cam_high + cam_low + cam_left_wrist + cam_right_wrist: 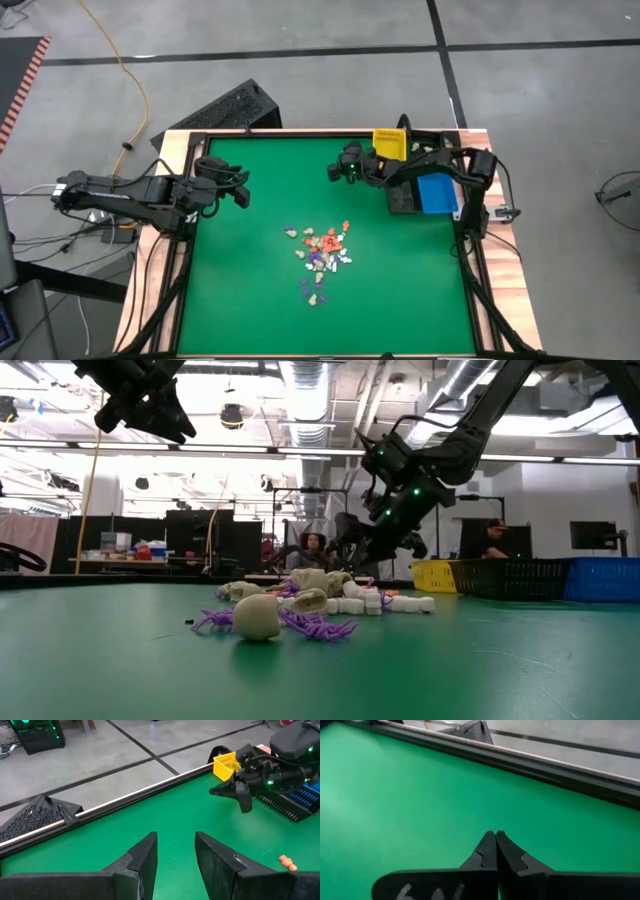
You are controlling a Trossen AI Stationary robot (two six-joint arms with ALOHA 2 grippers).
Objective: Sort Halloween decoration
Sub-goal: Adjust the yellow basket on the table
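no legible text, labels or numbers

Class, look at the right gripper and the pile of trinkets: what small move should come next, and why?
Probably open the right gripper and swing it toward the trinket pile. Its fingers are pressed together with nothing visible between them, it hangs above bare mat near the yellow bin, and the trinkets lie unsorted mid-table.

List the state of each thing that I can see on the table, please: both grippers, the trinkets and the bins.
left gripper: open, empty, raised at the table's left edge.
right gripper: shut, nothing between its fingers, above the mat beside the yellow bin.
Halloween decoration: loose pile at mid-mat, unsorted.
yellow bin: upright; contents not visible.
blue bin: upright; contents not visible.
black bin: partly hidden by the right arm.
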